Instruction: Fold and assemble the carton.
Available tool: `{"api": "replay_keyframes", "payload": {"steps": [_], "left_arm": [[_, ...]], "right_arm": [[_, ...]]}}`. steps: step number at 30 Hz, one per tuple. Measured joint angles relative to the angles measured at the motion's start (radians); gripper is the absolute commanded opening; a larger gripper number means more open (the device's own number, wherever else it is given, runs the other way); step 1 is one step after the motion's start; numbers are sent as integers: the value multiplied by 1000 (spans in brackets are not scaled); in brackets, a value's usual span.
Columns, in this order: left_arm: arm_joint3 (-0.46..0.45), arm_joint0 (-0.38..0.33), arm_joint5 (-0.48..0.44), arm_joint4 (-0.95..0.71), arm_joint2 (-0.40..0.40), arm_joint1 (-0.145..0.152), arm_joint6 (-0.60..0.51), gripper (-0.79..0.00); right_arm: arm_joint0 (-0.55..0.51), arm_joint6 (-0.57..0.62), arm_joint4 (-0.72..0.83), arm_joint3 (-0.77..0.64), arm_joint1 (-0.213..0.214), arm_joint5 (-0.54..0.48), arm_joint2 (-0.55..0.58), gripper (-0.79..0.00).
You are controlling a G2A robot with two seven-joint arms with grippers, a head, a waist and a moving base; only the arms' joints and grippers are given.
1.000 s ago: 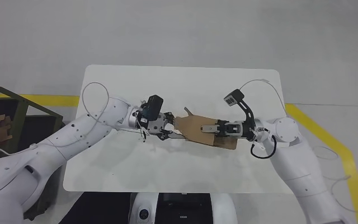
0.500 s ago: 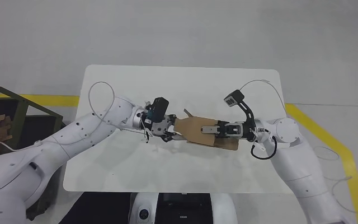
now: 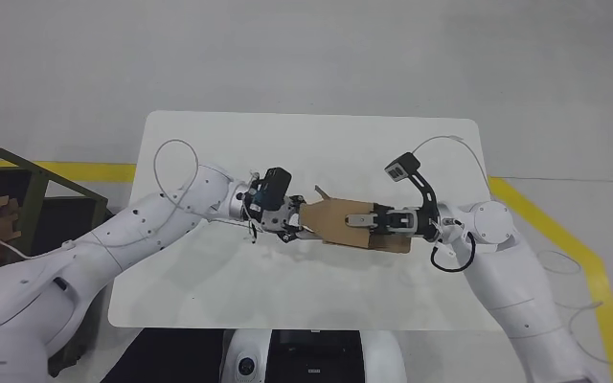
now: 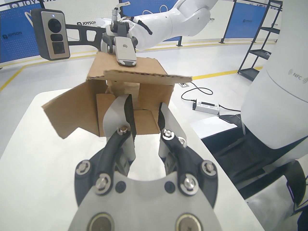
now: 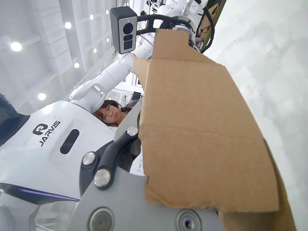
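While the carton (image 3: 326,226) is held up above the middle of the table (image 3: 287,144) with its top panel pinched by the right gripper (image 3: 359,220), the left gripper (image 4: 144,105) is seen narrowly parted at the open left end. The side flaps should probably be pushed inward first, slowly, so that the pinched panel is not pulled loose.

White glossy arms (image 3: 144,225) — each carries a black-and-grey camera (image 4: 51,33) on a bracket (image 4: 81,33); left gripper (image 4: 144,104) has grey plate (image 4: 144,208), black links (image 4: 113,147), silver screws (image 4: 123,129).

The brown cardboard carton (image 3: 337,230) is held above the white rectangular table (image 3: 287,144); left gripper (image 3: 294,224) at its left end, right gripper (image 3: 354,220) atop it.
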Motion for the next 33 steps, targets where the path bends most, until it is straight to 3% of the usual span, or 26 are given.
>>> {"api": "replay_keyframes", "payload": {"steps": [5,13,14,15,24,33], "left_arm": [[20,27,19,-25,-31,7,18,-533],[44,77,38,-42,-90,34,38,-406],[47,83,40,-46,-97,37,40,-243],[51,90,42,-52,-107,41,42,0],[91,131,26,-177,-181,52,26,0],[150,119,-1,-288,-222,16,-57,0]], "right_arm": [[1,-3,5,5,1,0,1,-785],[5,-16,5,15,1,2,-1,-785],[6,-16,4,16,1,3,-1,-785],[6,-18,4,16,1,4,-3,-785],[13,-20,-6,13,0,7,-18,-785],[24,-12,-30,7,-2,14,-40,-785]]}}
